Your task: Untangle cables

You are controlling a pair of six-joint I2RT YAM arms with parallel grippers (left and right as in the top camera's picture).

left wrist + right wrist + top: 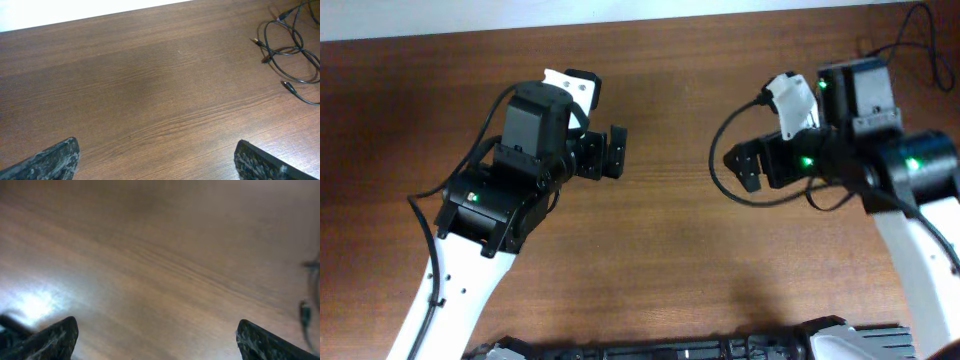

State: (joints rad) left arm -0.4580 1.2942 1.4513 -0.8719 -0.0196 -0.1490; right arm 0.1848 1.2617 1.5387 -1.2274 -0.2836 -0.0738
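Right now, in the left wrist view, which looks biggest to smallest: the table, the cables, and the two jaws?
1. Table: fills nearly the whole picture.
2. Cables: a tangle spread at upper right.
3. The two jaws, bottom corners: alike, both cut off by the frame, so unranked; nearness to the camera enlarges them.

Table (150, 75): brown wood, visible grain, smooth, low sheen, with 1 glare patch in the right wrist view. Cables (292, 50): black sheath, slightly glossy. Fingers (55, 160): black, matt, rough, scuffed grey-white. Arm shells (450, 300): white plastic, smooth. Housings (535, 115): black plastic.
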